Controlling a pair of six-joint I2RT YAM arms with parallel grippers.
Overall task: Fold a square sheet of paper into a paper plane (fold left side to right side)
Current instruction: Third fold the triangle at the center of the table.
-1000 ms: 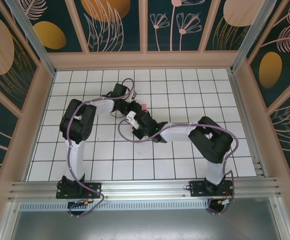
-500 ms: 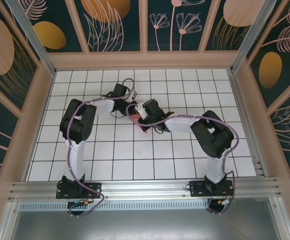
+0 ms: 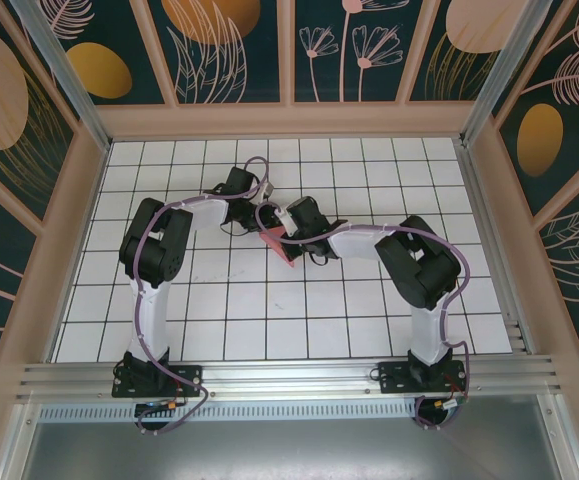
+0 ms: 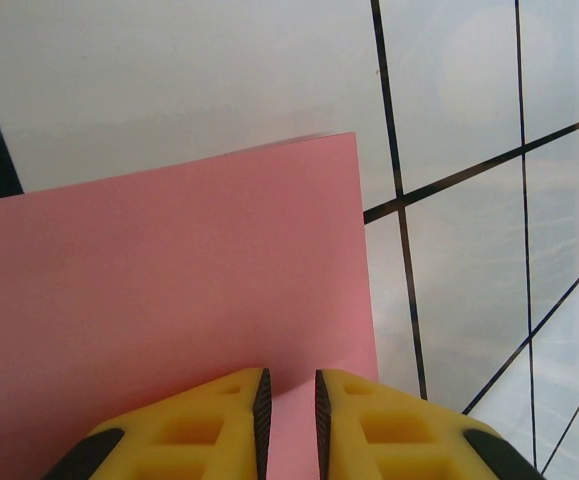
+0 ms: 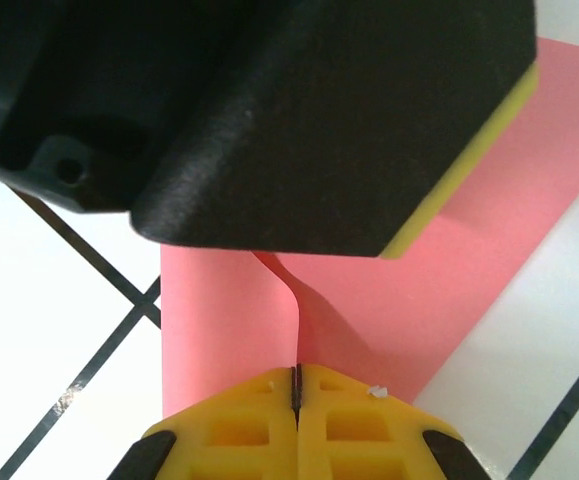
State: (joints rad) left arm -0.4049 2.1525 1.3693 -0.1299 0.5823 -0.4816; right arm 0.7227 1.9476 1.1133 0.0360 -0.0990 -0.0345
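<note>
The square sheet of paper [image 3: 277, 247] is salmon pink and lies mid-table between the two arms, partly lifted and curled over. My right gripper [image 5: 296, 372] is shut on one edge of the sheet [image 5: 219, 320], which rises in a curve into its pads. My left gripper [image 4: 289, 378] rests low over the flat paper [image 4: 169, 270] near its right edge, jaws a narrow gap apart with nothing pinched between them. From above, the left gripper [image 3: 262, 213] and right gripper [image 3: 279, 232] sit close together at the sheet. The left gripper's black and yellow finger [image 5: 369, 120] looms over the paper. The paper plane is not folded yet.
The white grid-tiled table [image 3: 369, 310] is ringed by wooden walls [image 3: 289, 120]. An aluminium rail [image 3: 289, 375] runs along the near edge where both arm bases are bolted. The right arm's elbow [image 3: 424, 270] stands to the right of the paper.
My right gripper swung from the lower left up and to the right, carrying the paper's edge over with it. The left gripper stayed put on the sheet.
</note>
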